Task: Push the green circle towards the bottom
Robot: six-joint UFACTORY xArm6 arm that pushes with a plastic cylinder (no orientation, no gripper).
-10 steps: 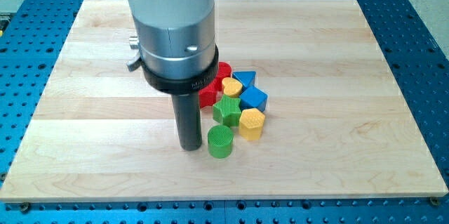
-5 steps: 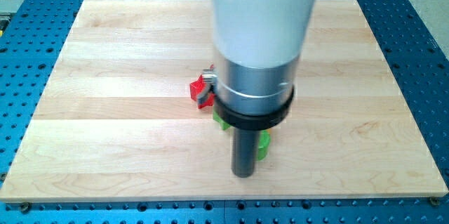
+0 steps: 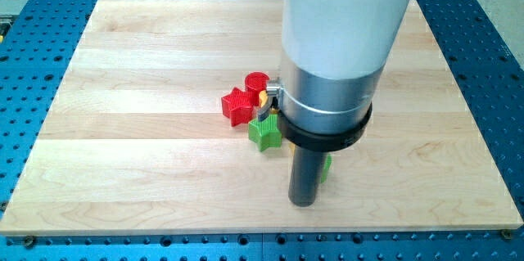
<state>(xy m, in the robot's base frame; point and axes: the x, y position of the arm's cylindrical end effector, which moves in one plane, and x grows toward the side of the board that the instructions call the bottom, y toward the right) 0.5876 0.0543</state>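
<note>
My tip (image 3: 304, 203) rests on the wooden board (image 3: 123, 171), right of centre near the view's bottom. Only a green sliver, likely the green circle (image 3: 327, 168), shows at the rod's right edge, touching or very close to it just above the tip. The rest is hidden behind the rod. A green star (image 3: 264, 132) lies up and left of the tip. A red star (image 3: 237, 105), a red circle (image 3: 257, 83) and a bit of a yellow block (image 3: 262, 96) lie further up-left. The arm hides any other blocks.
The arm's wide grey and white body (image 3: 336, 48) covers the board's middle right. The board's bottom edge runs just below the tip, with blue perforated table (image 3: 491, 245) around it.
The rod has swept from the green circle's left to the view's right. The green sliver has shifted right with it. The arm now hides the blue and yellow blocks.
</note>
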